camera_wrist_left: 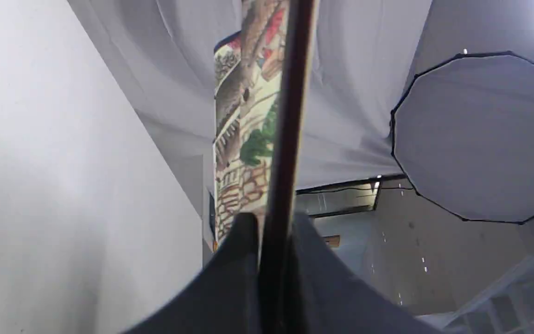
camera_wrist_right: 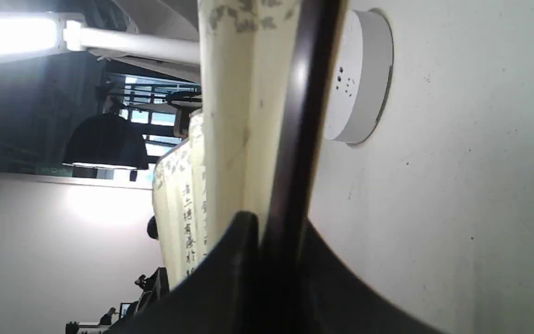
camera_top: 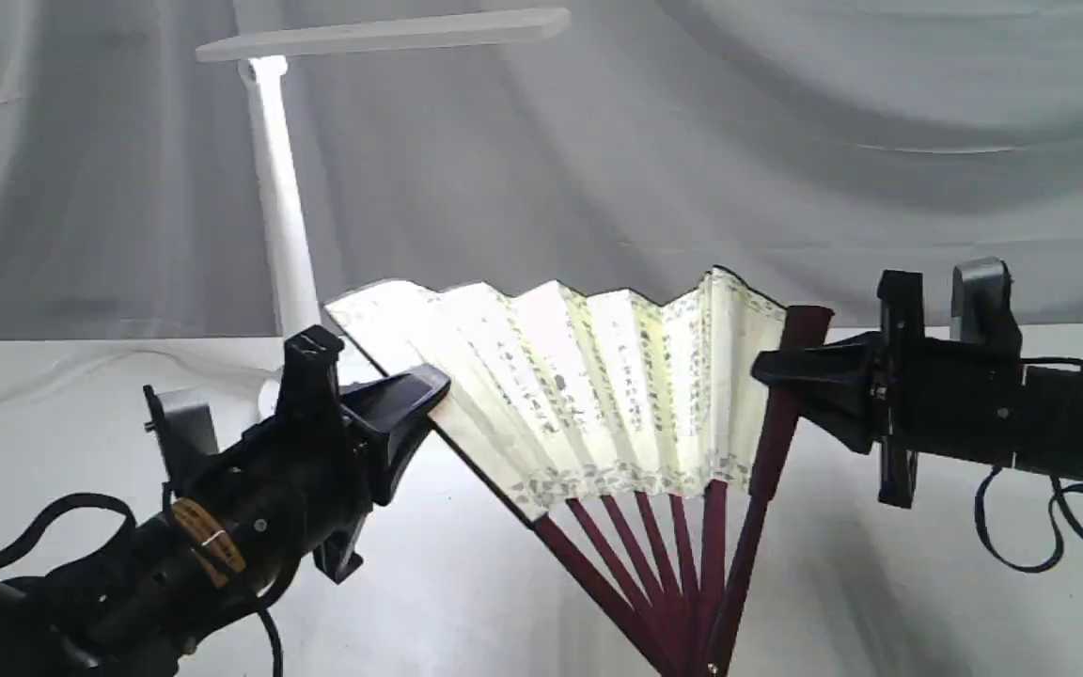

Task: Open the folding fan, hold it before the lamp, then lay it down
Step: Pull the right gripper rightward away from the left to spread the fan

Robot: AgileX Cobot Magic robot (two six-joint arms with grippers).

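Clamping fan [camera_top: 598, 385]: left pincer [camera_top: 433, 395], right pincer [camera_top: 769, 371]

Pleated paper folding fan [camera_top: 598, 376], glossy ribs

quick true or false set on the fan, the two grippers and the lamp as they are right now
1. The folding fan is spread partly open between the two grippers. True.
2. The left gripper is open and clear of the fan. False: it is shut on the fan's left edge.
3. The right gripper clamps the maroon guard on the fan's right edge. True.
4. The fan lies flat on the table. False: it is held upright, paper up and ribs converging low.
5. In the exterior view the lamp stands behind the fan's left end. True.
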